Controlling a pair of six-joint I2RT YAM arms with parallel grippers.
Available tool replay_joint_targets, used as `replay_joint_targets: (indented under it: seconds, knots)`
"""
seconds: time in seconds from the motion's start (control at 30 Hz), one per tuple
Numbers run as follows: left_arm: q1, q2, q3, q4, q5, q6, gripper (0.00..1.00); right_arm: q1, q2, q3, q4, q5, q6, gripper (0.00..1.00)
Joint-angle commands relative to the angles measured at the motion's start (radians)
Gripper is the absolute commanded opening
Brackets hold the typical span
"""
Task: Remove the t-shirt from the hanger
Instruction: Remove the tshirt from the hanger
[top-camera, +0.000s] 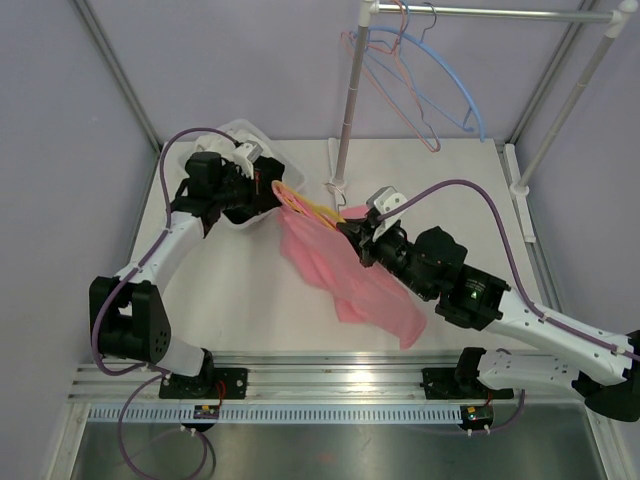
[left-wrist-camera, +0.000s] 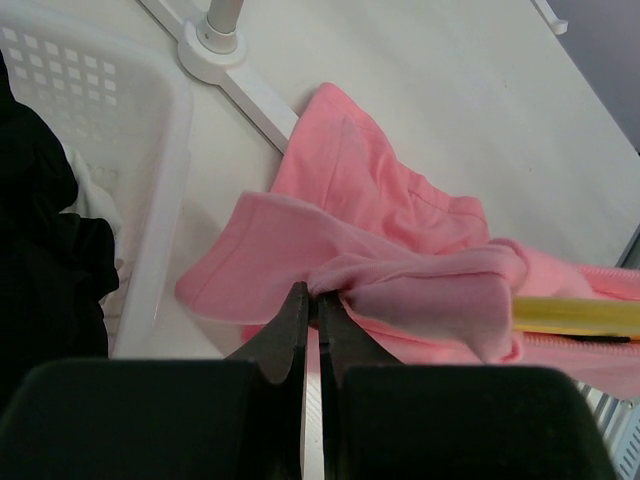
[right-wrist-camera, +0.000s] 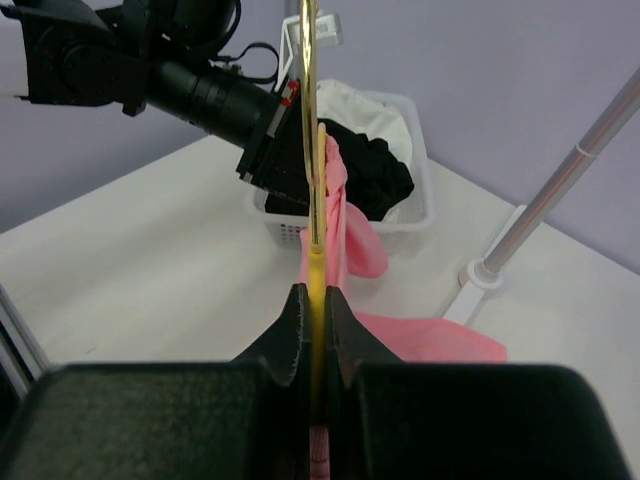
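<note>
The pink t-shirt (top-camera: 345, 275) hangs from a yellow hanger (top-camera: 318, 209) held above the table, its lower part trailing onto the tabletop. My left gripper (top-camera: 274, 192) is shut on a bunched fold of the shirt's fabric at the hanger's left end. In the left wrist view the t-shirt (left-wrist-camera: 400, 220) is pinched at the left gripper (left-wrist-camera: 313, 295), with the hanger (left-wrist-camera: 575, 315) poking out at the right. My right gripper (top-camera: 352, 230) is shut on the hanger. The right wrist view shows the hanger (right-wrist-camera: 313, 150) edge-on between the right gripper (right-wrist-camera: 316, 295) jaws, the t-shirt (right-wrist-camera: 345, 215) draped beyond.
A white basket (top-camera: 243, 133) with dark and white clothes sits at the back left, under the left arm. A clothes rack pole (top-camera: 350, 100) stands behind the shirt, its rail carrying blue and pink hangers (top-camera: 440, 85). The rack foot (left-wrist-camera: 215, 40) lies near the basket.
</note>
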Motion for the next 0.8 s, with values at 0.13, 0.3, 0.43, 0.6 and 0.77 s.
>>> replay_joint_targets:
  seconds: [0.13,0.3,0.43,0.6,0.77]
  knots:
    - [-0.004,-0.015,-0.015,0.028,-0.138,0.054,0.00,0.012,-0.086,-0.039,0.482,0.052,-0.028,0.00]
    - [-0.004,-0.044,-0.034,0.047,-0.142,0.052,0.00,0.012,-0.106,-0.131,0.669,0.120,-0.052,0.00]
    - [-0.004,-0.064,-0.043,0.048,-0.123,0.058,0.00,0.012,-0.109,-0.151,0.712,0.129,-0.055,0.00]
    - [-0.014,-0.119,-0.087,0.091,-0.056,0.068,0.00,0.012,-0.092,-0.186,0.824,0.130,-0.061,0.00]
    - [-0.142,-0.223,-0.113,0.034,-0.040,0.173,0.00,0.012,-0.048,-0.257,1.049,0.120,-0.092,0.00]
